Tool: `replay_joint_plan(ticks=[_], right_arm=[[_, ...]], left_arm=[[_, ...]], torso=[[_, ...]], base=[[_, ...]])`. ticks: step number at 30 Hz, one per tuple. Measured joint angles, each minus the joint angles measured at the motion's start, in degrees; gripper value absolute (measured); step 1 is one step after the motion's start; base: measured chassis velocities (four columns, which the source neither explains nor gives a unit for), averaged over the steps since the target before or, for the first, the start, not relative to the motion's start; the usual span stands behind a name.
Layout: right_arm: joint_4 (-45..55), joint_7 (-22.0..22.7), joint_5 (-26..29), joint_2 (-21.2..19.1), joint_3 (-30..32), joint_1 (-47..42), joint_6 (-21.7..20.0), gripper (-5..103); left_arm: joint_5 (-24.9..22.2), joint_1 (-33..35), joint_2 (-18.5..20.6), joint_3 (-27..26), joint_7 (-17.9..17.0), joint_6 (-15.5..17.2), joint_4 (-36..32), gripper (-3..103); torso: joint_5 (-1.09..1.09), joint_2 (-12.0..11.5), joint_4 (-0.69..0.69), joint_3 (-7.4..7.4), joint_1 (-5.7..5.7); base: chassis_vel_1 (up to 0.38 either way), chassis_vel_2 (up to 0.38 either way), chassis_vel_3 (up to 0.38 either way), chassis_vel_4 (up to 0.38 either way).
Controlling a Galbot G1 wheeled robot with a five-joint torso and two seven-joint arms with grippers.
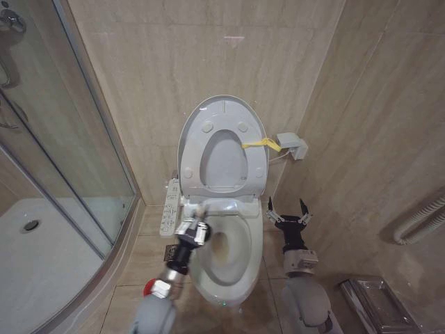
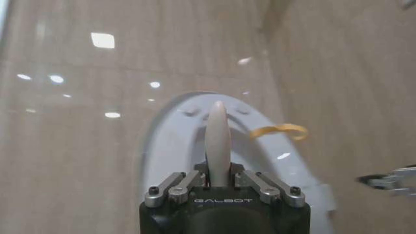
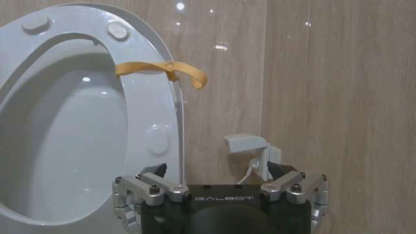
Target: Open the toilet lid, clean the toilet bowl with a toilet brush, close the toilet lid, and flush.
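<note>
Lid (image 1: 224, 111): raised against the wall, baring the bowl (image 1: 229, 261) for scrubbing.
Left pincer (image 1: 192, 229): clenched on brush (image 2: 217, 141) handle, over bowl's left rim.
Right pincer (image 1: 286, 212): released, idle beside bowl.

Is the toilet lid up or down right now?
Up. The toilet lid stands raised against the wall with the seat ring, yellow strap hanging at its edge, leaving the toilet bowl exposed below.

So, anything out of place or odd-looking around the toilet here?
Only the yellowish stain at the bottom of the toilet bowl. The toilet lid stands raised against the wall, its yellow strap loop sticking out sideways. Nothing spilled or broken.
</note>
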Motion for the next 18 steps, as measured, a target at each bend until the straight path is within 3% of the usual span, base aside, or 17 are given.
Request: replay_joint_plan(ticks=[3, 10, 18], right_arm=[[0.0, 0.0, 0.0, 0.0, 0.0, 0.0, 0.0, 100], [0.0, 0.0, 0.0, 0.0, 0.0, 0.0, 0.0, 100], [0.0, 0.0, 0.0, 0.0, 0.0, 0.0, 0.0, 100]], left_arm=[[0.2, 6.6, -0.7, -4.7, -0.6, -1.3, -4.0, 20], [2.5, 17.4, -2.8, -8.7, -2.9, -4.1, -8.1, 20], [3.8, 21.8, -4.0, -12.1, -5.2, -8.6, -6.6, 20]], torso=[[-0.01, 0.0, -0.01, 0.0, 0.0], [0.01, 0.0, 0.01, 0.0, 0.0], [0.01, 0.0, 0.01, 0.0, -0.01]], base=[[0.0, 0.0, 0.0, 0.0], [0.0, 0.0, 0.0, 0.0], [0.0, 0.0, 0.0, 0.0]])
